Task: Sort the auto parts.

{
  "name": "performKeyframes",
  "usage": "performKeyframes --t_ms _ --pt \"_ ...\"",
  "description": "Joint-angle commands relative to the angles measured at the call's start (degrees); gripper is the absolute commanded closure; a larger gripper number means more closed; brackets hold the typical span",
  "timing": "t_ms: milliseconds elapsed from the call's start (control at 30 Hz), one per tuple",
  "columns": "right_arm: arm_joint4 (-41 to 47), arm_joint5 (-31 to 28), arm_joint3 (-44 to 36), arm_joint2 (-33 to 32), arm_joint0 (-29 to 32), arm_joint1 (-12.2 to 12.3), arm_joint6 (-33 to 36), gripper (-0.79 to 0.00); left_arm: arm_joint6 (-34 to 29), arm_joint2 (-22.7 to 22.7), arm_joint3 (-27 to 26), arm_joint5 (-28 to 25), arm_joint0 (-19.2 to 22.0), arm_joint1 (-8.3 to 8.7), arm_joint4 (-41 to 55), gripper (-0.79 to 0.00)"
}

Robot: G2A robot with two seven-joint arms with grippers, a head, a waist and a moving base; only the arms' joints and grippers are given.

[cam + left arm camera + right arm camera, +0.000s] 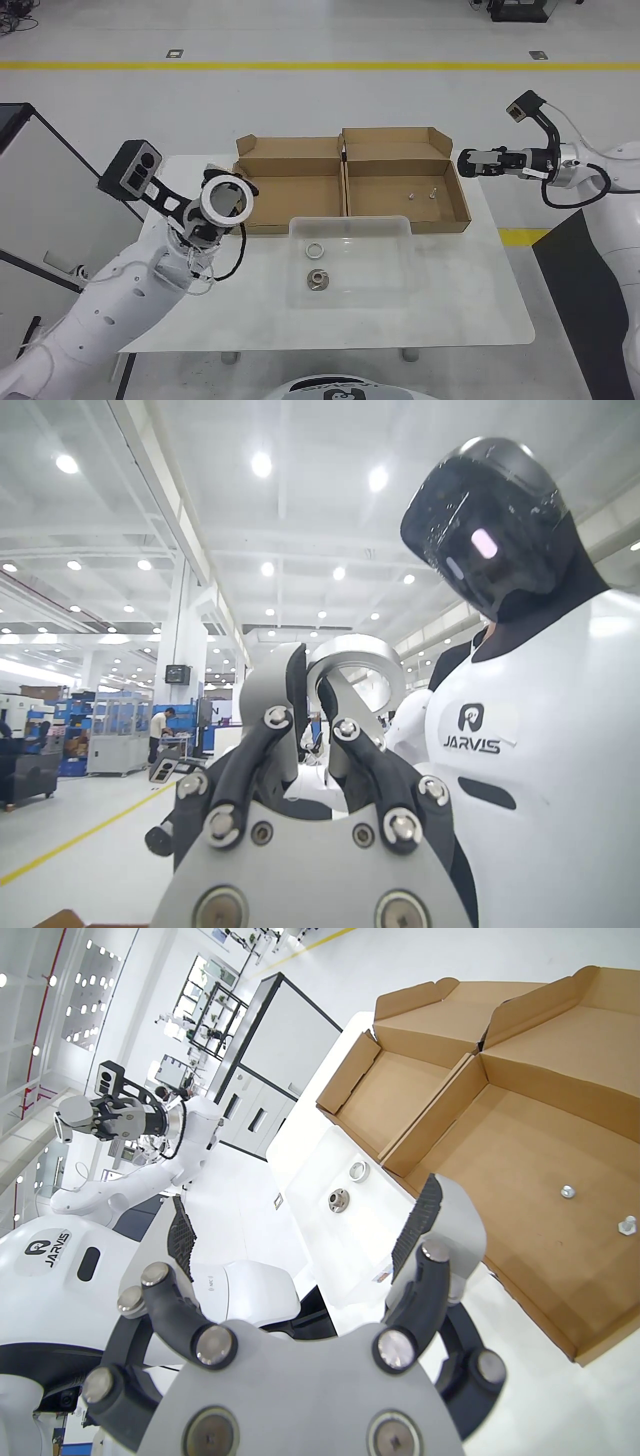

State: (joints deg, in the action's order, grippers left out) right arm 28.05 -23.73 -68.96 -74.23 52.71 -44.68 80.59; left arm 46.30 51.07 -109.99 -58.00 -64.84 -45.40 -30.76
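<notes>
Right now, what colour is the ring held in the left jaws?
Silver-grey metal. The ring shows best in the left wrist view.

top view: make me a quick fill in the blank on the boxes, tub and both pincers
1. The left pincer is shut on a large metal ____.
2. The right-hand cardboard box holds ____ small bolts.
3. The right pincer is ____ and holds nothing.
4. The clear tub holds ____ metal parts.
Missing words: ring; two; open; two.
</notes>
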Motion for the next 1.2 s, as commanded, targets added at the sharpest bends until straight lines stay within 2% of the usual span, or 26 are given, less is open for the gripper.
performKeyframes --t_ms 0,167,300,467,667,767,933,1167 --pt "0.0 0.0 0.0 0.0 0.0 0.0 0.0 -0.785 0.0 0.97 -1.36 0.0 -0.72 -0.06 2.07 0.0" --pt "0.0 0.0 0.0 0.0 0.0 0.0 0.0 -0.785 -0.01 2.88 -3.56 0.0 -2.33 -0.26 4.51 0.0" --pt "0.0 0.0 0.0 0.0 0.0 0.0 0.0 -0.785 -0.01 3.56 -1.75 0.0 -3.16 0.25 0.02 0.0" --pt "0.0 0.0 0.0 0.0 0.0 0.0 0.0 -0.785 -0.38 3.23 1.97 0.0 -3.76 1.7 -7.53 0.0" --pt "0.0 0.0 0.0 0.0 0.0 0.0 0.0 -0.785 -0.01 2.32 2.9 0.0 -3.45 3.42 -9.46 0.0" --pt "0.0 0.0 0.0 0.0 0.0 0.0 0.0 -0.785 -0.01 2.36 1.69 0.0 -3.47 3.92 -7.26 0.0" --pt "0.0 0.0 0.0 0.0 0.0 0.0 0.0 -0.785 0.0 3.54 -1.67 0.0 -4.14 3.8 0.42 0.0" --pt "0.0 0.0 0.0 0.0 0.0 0.0 0.0 -0.785 -0.01 4.17 -2.75 0.0 -4.86 3.4 2.0 0.0"
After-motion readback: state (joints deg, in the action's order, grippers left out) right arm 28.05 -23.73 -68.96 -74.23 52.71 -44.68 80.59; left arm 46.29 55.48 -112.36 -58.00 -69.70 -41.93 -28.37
